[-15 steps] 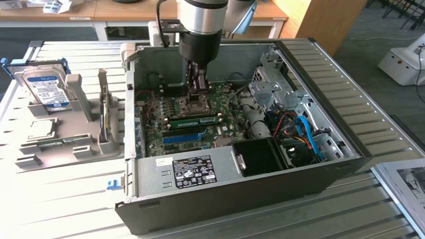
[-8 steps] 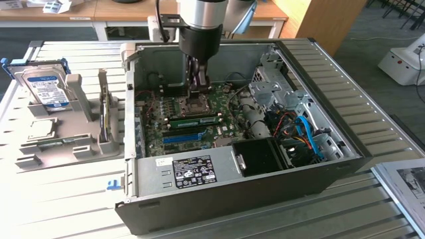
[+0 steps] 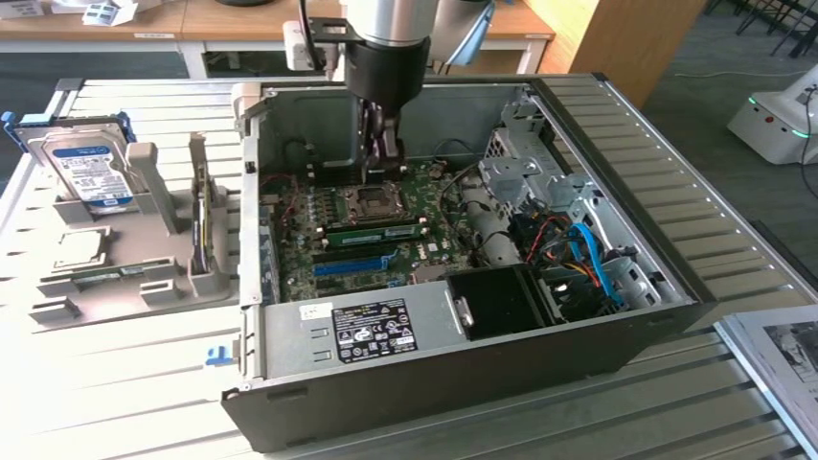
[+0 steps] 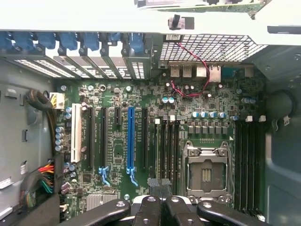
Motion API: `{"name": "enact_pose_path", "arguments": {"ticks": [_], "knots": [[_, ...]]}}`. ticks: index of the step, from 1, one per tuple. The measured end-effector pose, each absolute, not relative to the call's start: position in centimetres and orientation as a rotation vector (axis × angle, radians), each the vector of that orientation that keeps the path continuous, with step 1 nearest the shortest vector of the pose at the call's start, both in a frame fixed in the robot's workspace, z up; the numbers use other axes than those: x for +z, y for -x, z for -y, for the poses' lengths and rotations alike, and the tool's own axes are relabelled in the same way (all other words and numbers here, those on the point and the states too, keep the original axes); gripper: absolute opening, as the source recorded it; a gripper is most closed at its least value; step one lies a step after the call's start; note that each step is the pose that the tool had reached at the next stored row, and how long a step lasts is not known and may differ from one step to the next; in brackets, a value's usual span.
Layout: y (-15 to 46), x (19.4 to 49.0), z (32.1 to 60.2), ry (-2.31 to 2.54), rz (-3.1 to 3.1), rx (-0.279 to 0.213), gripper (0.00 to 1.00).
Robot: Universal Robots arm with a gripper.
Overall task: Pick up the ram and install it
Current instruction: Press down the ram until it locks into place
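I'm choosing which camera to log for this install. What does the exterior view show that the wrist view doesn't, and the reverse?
Exterior only: the whole open computer case, its power supply, a hard drive on the stand at the exterior view's left, and a green ram stick lying in a slot beside the CPU socket. Wrist only: the white slot and the rear ports. Both: the motherboard's blue slot and the socket.

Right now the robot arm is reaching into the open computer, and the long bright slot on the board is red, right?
Not red: the long bright slot is blue, as the wrist view shows. The arm does reach into the open computer.
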State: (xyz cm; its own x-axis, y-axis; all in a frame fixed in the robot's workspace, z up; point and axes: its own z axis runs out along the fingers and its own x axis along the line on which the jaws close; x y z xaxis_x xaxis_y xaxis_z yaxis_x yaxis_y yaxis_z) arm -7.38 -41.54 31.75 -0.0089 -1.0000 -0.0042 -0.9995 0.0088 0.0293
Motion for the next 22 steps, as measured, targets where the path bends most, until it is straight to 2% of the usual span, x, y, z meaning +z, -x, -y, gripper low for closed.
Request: {"name": "enact_pose_path", "arguments": {"ticks": [22], "knots": [[7.38,32.12,41.54,-2.198,2.218,-0.035,0.10]]}}
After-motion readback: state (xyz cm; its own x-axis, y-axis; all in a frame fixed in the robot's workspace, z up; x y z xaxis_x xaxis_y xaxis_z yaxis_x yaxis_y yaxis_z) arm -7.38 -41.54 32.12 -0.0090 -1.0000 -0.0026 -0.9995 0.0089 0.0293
